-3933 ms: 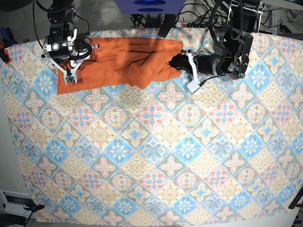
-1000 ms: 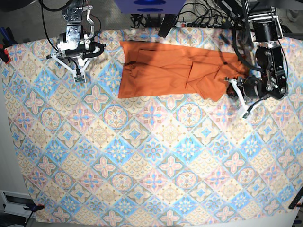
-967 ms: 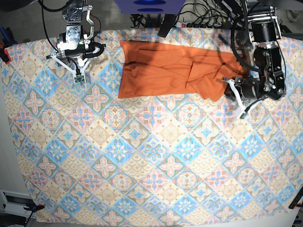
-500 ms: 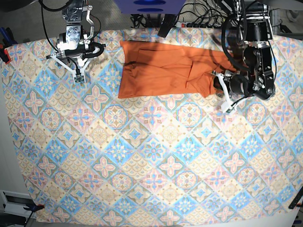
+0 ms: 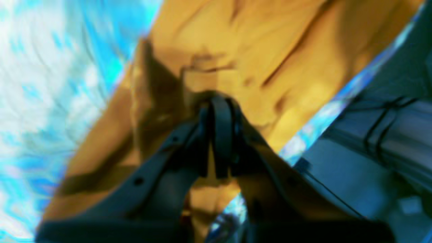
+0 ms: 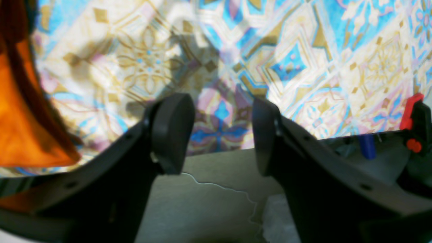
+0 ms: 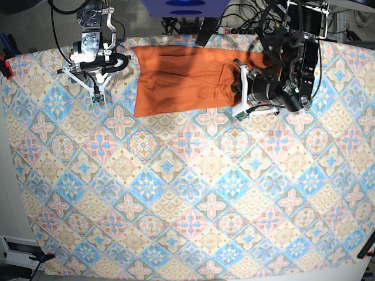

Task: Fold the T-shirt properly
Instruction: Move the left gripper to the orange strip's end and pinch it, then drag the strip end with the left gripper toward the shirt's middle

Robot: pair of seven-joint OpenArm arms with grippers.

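Observation:
The orange T-shirt lies bunched along the far edge of the patterned tablecloth, with creases and a folded-over right end. My left gripper is at that right end. In the left wrist view it is shut on a pinch of the orange fabric. My right gripper is open and empty over the cloth, left of the shirt. In the right wrist view its jaws stand wide apart, with the shirt's edge at the far left.
Cables and a power strip lie behind the table's far edge. A red clamp holds the cloth at the far left corner. The table edge and floor show just beyond my right gripper.
My left gripper has moved left with the shirt's right end in its grip, dragging the whole shirt leftward and bunching it. The right arm has stayed still.

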